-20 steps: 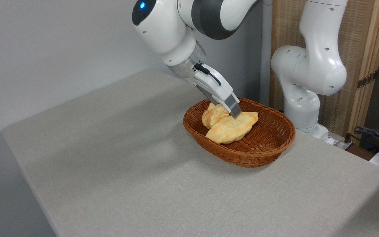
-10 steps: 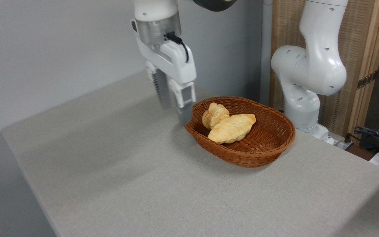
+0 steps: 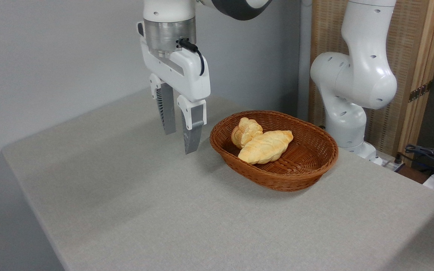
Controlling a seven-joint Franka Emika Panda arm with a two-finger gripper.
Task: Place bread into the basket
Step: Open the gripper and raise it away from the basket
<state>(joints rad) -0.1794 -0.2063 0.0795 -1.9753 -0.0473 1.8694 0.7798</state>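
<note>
Golden braided bread (image 3: 265,146) lay inside your wicker basket (image 3: 317,165), touching the round roll (image 3: 245,131) at its ten o'clock. Your pincer (image 3: 181,131) hung empty with jaws apart, over the worktop (image 3: 164,210). Swinging rightward could clip the rim.

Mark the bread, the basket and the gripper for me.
bread (image 3: 265,146): fixed camera view, middle of the long braided loaf's top.
basket (image 3: 277,183): fixed camera view, front outer wall under the rim.
gripper (image 3: 181,141): fixed camera view, gap midway between the two fingertips, left of the basket.
</note>
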